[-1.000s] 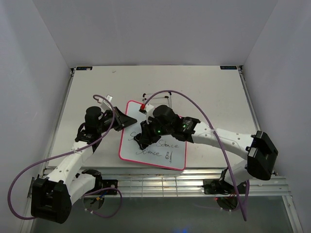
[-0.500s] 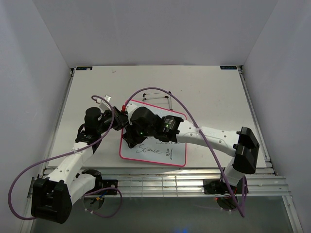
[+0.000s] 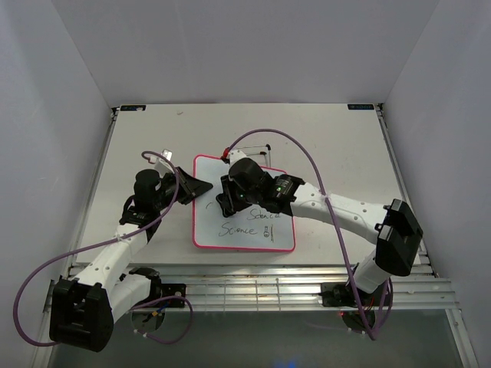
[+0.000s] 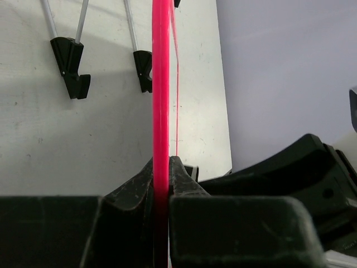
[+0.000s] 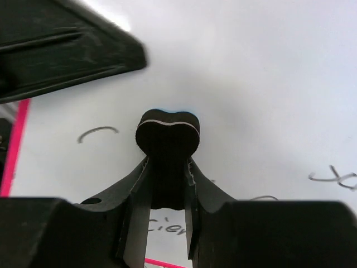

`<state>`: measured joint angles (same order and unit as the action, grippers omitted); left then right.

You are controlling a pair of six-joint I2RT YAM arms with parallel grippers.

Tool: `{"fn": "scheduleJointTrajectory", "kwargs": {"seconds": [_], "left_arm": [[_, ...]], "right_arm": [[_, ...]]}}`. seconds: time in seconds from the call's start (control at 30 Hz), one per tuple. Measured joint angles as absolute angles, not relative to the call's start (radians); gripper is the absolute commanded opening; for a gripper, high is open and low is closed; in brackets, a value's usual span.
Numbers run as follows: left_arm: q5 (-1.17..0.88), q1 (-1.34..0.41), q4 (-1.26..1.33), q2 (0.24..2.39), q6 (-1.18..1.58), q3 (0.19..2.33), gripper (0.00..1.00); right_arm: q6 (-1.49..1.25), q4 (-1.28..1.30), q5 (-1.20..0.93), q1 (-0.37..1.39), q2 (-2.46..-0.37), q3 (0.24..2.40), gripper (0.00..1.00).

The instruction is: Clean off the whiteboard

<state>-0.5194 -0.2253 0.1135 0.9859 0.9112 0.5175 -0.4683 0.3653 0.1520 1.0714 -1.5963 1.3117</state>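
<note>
The left pincer point(image 4: 162, 167) is clenching the pink frame of the whiteboard point(image 3: 211, 230), steadying it mid-counter toward the near edge. The right pincer point(image 5: 167, 173) is gripping the black eraser point(image 5: 167, 133) and pressing it onto the board. The wire easel point(image 3: 259, 151) is lying just behind, and the "Science" lettering point(image 3: 247, 228) is awaiting wiping.

The top camera is looking down from high behind; both wrist cameras are peering in close — all three sharing the pink-framed rectangular white board point(image 3: 211, 227).
</note>
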Motion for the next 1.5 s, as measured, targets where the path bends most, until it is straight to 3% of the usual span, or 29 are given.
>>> {"fn": "scheduleJointTrajectory", "kwargs": {"seconds": [0.3, 0.53, 0.73, 0.87, 0.97, 1.2, 1.37, 1.5], "left_arm": [[-0.529, -0.225, 0.109, 0.986, 0.91, 0.517, 0.0], [-0.595, -0.228, 0.089, 0.987, 0.899, 0.517, 0.0], [-0.635, -0.243, 0.086, 0.987, 0.88, 0.517, 0.0], [-0.628, -0.248, 0.075, 0.988, 0.881, 0.517, 0.0], [-0.614, -0.256, 0.067, 0.988, 0.884, 0.517, 0.0], [-0.547, -0.26, 0.007, 0.979, 0.912, 0.514, 0.0], [-0.516, -0.26, -0.01, 0.957, 0.924, 0.513, 0.0], [-0.516, -0.258, -0.027, 0.937, 0.927, 0.513, 0.0]], "right_arm": [[-0.407, 0.511, 0.152, 1.071, -1.656, 1.437, 0.1], [-0.348, 0.596, 0.07, 1.176, -1.752, 1.629, 0.1], [-0.329, 0.586, 0.017, 1.21, -1.757, 1.636, 0.1], [-0.35, 0.465, 0.004, 1.183, -1.684, 1.491, 0.1], [-0.395, 0.329, 0.007, 1.134, -1.557, 1.264, 0.1], [-0.469, 0.217, 0.017, 0.886, -1.343, 0.848, 0.1], [-0.467, 0.226, 0.015, 0.746, -1.332, 0.757, 0.1], [-0.445, 0.229, 0.002, 0.775, -1.336, 0.773, 0.1]]}}
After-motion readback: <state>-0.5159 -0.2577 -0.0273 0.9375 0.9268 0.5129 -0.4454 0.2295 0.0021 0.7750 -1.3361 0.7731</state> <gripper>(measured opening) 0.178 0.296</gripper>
